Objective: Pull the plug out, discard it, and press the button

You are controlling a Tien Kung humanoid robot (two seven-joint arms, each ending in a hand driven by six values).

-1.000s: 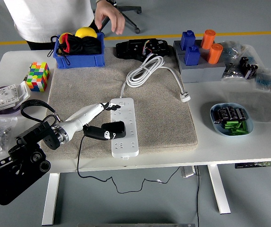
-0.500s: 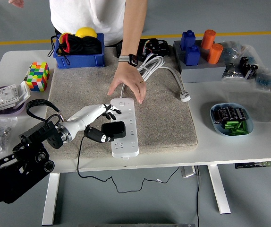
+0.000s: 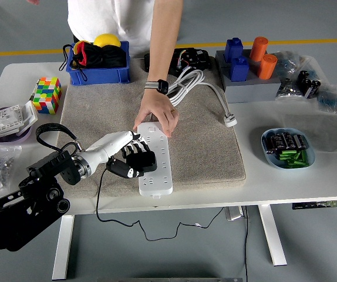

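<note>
Left hand (image 3: 132, 157) on the plug (image 3: 141, 161).
Its fingers (image 3: 134, 142) curl round the black plug, seated mid-strip (image 3: 155, 158); a person's hand (image 3: 157, 116) presses the strip's far end, on the counter (image 3: 286, 182) mat.

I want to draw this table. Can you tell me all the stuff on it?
Power strip: 1, white, on the mat's front.
Plug: 1, black, on the strip.
Mat: 1, beige, table middle.
Coiled cable: 1, white, mat's back.
Bin: 1, blue, back left.
Puzzle cube: 1, multicoloured, left.
Blocks: 2 blue, back right.
Cylinders: 2 orange, back right.
Bowl: 1, light blue, right.
Table: 1, white.
Person's hand: 1, pressing the strip's far end.
Left hand: 1, white and black, around the plug.
</note>
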